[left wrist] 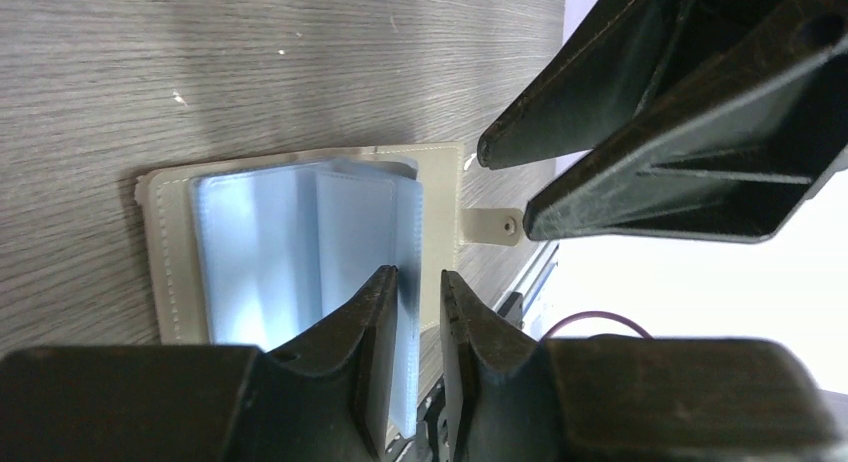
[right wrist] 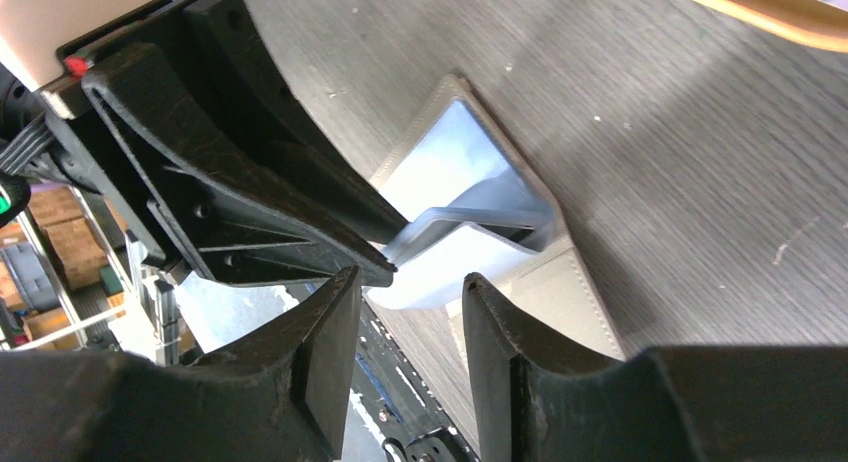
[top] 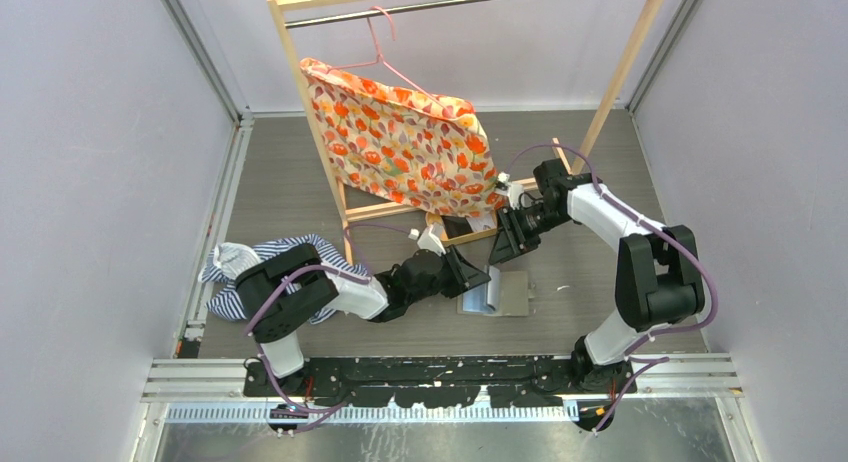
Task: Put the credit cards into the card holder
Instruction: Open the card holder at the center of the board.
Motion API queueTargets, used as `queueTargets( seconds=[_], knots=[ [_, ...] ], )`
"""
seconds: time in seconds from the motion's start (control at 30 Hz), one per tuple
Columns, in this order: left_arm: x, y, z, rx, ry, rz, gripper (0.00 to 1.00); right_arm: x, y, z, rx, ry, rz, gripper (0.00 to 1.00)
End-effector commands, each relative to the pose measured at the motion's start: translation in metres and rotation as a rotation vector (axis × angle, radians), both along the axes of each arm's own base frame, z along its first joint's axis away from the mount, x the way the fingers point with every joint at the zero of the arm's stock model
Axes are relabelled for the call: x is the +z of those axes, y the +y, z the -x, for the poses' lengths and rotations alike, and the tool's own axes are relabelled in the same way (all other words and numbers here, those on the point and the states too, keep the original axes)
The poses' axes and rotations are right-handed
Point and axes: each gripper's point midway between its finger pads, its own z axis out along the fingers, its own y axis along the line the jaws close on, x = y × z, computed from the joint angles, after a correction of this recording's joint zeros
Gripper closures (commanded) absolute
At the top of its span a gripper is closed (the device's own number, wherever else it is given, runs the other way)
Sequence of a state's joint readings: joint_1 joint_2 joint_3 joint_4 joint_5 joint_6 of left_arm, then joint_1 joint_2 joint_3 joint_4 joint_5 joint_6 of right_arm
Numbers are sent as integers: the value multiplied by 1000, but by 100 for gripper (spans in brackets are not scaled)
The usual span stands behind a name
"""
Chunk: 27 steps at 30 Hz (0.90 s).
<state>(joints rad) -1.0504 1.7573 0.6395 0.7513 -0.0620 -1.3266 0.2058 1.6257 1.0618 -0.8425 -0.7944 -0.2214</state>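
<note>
- Card holder (top: 514, 294) lies open on the worktop (top: 300, 182), long axis left-right; the left end effector (top: 480, 280) rests on its sleeves, the right end effector (top: 498, 252) just behind.
- Left wrist: fingers (left wrist: 375, 317) nearly closed, not yet pinching one clear sleeve's raised edge.
- Right wrist: jaws half open, empty, above the gaping pocket.

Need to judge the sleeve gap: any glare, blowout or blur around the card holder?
Left wrist: card holder sharp, sleeves glaring blue, background right blown white. Right wrist: right fingers soft in foreground, sleeves bright. Top external: even light, card holder tiny.
</note>
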Motion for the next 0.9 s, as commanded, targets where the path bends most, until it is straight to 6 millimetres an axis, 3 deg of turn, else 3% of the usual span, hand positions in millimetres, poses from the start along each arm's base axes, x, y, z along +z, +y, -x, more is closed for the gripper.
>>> queueTargets(
  seconds=[0.0,0.33,0.43,0.6,0.87],
  knots=[
    [13,-10,-6,-8,-22,55,79,-10,-3,-6,-35,20,41,57],
    [15,-14,-6,-13,-28,97,83,-28,-20,-9,-39,27,158,61],
    [13,-15,-5,-22,-29,84,89,-27,-19,-8,-25,31,147,62],
    [5,-15,-5,-23,-24,57,100,-21,-10,-7,-14,47,88,62],
    [-3,12,-12,85,-47,-64,100,9,-6,-7,22,-89,21,62]
  ],
)
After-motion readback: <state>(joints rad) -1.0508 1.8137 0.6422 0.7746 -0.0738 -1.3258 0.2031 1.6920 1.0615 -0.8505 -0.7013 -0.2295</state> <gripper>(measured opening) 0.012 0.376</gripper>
